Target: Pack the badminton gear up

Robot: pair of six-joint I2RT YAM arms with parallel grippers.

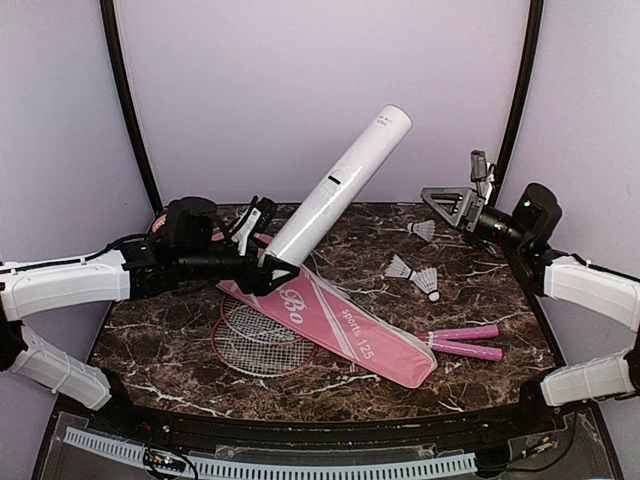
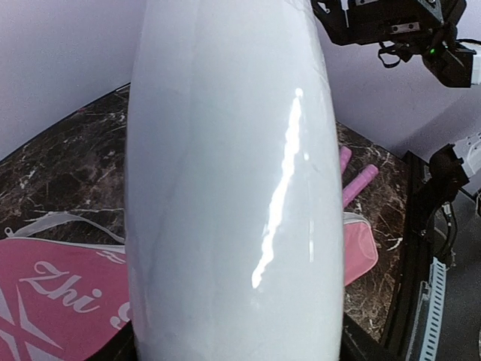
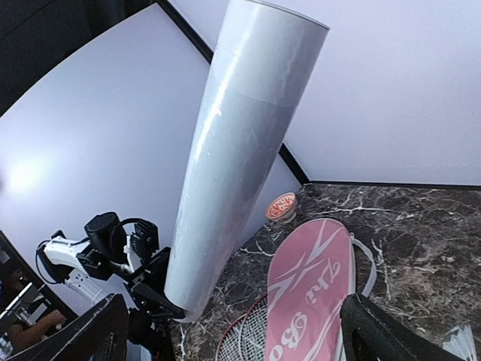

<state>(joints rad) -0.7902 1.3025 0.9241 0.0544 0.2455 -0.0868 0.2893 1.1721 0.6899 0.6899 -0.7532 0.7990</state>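
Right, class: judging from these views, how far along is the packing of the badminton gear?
Done: only the red cap looks off, lying at the back of the dark marbled table. In hand: the left pincer grips the long white tube, tilted, uncapped end up; the right pincer hangs open, empty. Left: three white feather shuttlecocks lie loose, and both red-framed rackets stick out from beneath the pink racket-shaped bag.

Dark marble table point(image 1: 330, 385), pale lilac backdrop point(image 1: 300, 90).
Veined white across brown-black stone, glossy under the light. Closed in behind and at both sides by plain, unmarked walls. Framed by two black poles, left point(image 1: 127, 100) and right point(image 1: 519, 90), rising from the far corners and spreading apart toward the top (ends out of view). Edged along the near side by a white slotted strip point(image 1: 300, 467), curved with the rim.
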